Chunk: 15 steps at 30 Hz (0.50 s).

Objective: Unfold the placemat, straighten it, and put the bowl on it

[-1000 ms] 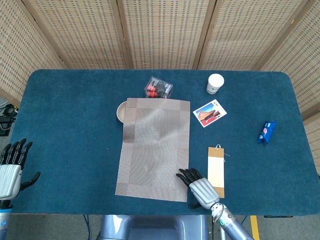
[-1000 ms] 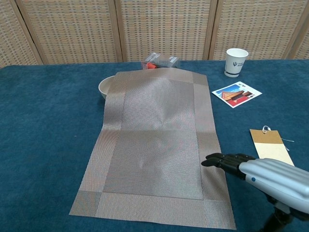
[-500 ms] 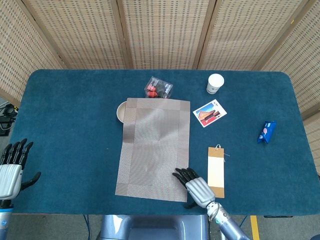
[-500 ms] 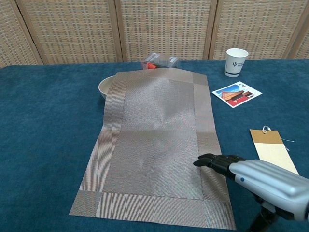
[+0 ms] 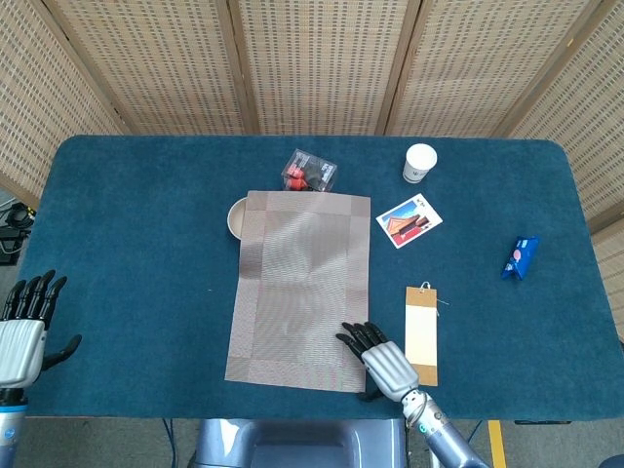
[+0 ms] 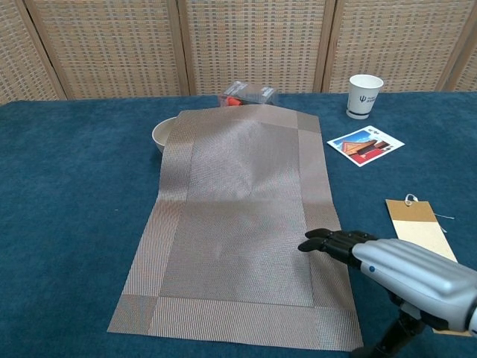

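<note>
Woven cane screens (image 5: 322, 63) stand behind a table (image 5: 136, 244) covered in deep blue cloth. At its middle we see the placemat (image 5: 300, 288) lying open and nearly flat, long side running away from us, a soft crease across its middle. Its far left corner covers part of the bowl (image 5: 235, 216), which peeks out at about 10 o'clock from the mat's centre, still under the mat's edge rather than on top of it.

Our right hand (image 6: 380, 261) rests palm down on the mat's near right border, at about 5 o'clock, fingers (image 5: 357, 336) stretched forward and close together, holding nothing. Our left hand (image 5: 24, 327) is well off at 8 o'clock, at the table's near left edge, fingers upright and apart, empty.

Just beyond the mat's far edge, at 12 o'clock, sits a clear plastic box (image 5: 310, 171) with red pieces inside. At 1 o'clock stands a white paper cup (image 5: 419, 162); at 2 o'clock lies a picture card (image 5: 409, 221). A brown paper tag (image 5: 421, 331) lies just beside the right hand, and a small blue packet (image 5: 520, 255) sits far out at 3 o'clock.
</note>
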{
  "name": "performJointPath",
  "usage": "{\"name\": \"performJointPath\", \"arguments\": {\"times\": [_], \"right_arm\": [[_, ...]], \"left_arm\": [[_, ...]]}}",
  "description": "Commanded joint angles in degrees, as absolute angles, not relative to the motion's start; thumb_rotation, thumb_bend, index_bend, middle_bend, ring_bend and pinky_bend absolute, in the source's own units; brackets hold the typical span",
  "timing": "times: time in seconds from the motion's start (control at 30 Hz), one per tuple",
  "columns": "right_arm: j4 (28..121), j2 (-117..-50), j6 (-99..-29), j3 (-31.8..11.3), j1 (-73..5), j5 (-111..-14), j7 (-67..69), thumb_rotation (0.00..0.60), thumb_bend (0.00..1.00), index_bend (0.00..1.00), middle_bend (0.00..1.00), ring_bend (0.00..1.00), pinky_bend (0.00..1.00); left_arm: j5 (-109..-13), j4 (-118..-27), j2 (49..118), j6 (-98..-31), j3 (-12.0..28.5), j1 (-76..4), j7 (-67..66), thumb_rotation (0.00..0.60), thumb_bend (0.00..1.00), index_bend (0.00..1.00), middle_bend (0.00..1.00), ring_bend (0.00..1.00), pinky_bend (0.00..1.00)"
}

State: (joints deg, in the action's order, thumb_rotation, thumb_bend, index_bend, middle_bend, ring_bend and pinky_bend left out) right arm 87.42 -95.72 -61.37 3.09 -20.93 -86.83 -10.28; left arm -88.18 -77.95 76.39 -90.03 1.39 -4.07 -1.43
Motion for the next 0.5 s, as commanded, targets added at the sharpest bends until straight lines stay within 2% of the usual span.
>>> {"name": "performJointPath", "arguments": {"times": [0.03,0.27,0.5], "right_arm": [[87.4,-96.1,-61.4,3.1,-21.0,-86.9,-9.8,0.6,0.21,0.13,0.0,0.0,0.0],[83.8,-98.7,-64.1,3.3,-21.1,-90.2,-5.7,0.6,0.35,0.18,0.0,0.0,0.0],[80.9,-100.9,-66.6,3.2,-21.0,-92.2,-2.4,0.6,0.39,0.2,0.0,0.0,0.0]], "left_arm": [[-88.2,-78.0,76.4,-90.0,1.4,-4.1,-1.3,0.6,0.22,0.03,0.0,0.0,0.0],[-88.3,-77.9,76.6,-89.6,1.3,-4.1,-1.5,0.6,0.22,0.03,0.0,0.0,0.0],[-88.4,-77.8,76.8,-89.6,1.4,-4.1,-1.3,0.6,0.22,0.03,0.0,0.0,0.0]]}}
